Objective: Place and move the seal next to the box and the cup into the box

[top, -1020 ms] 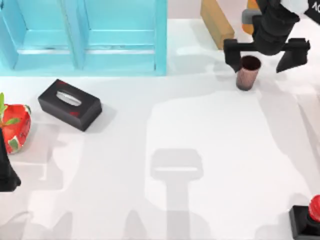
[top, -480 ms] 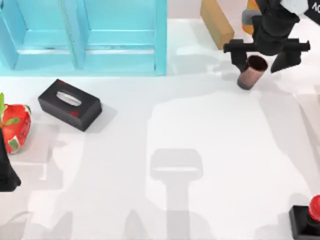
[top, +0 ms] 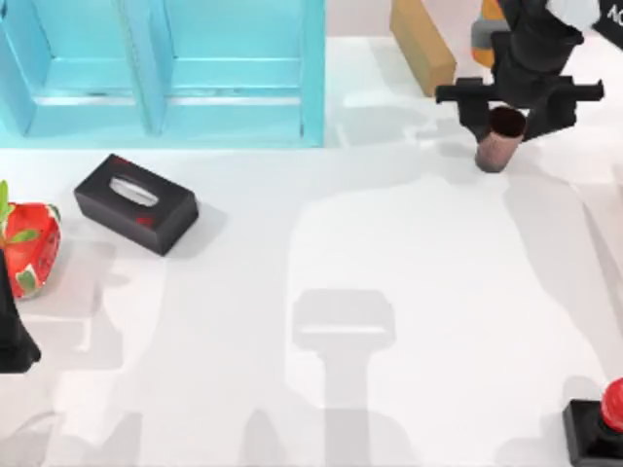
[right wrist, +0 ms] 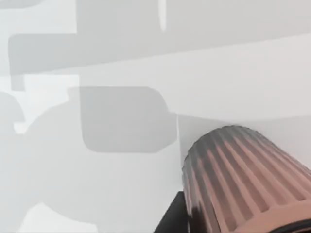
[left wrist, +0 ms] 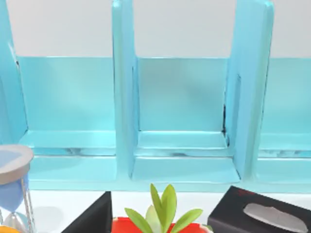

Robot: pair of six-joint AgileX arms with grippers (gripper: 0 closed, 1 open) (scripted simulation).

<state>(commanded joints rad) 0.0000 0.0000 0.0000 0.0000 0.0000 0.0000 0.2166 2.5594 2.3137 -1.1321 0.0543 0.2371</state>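
The cup (top: 499, 139), a ribbed coppery tumbler, stands slightly tilted at the back right of the table. My right gripper (top: 510, 119) reaches down over it, its fingers pressed against both sides of the cup (right wrist: 243, 179). The seal (top: 601, 426), a black block with a red knob, sits at the front right corner. The light blue box (top: 313, 73) with open compartments stands at the back left, also seen from the left wrist as the box (left wrist: 182, 107). My left arm (top: 12, 336) stays parked at the left edge.
A black tissue box (top: 136, 202) lies left of centre, with a red plant pot (top: 27, 248) beside it. A tan block (top: 421, 44) and an orange cylinder (top: 483, 34) stand behind the cup. An hourglass (left wrist: 13, 187) is near the left gripper.
The right gripper's fingers have closed in on the cup from both sides. The cup has shifted a little to the right and tilted.
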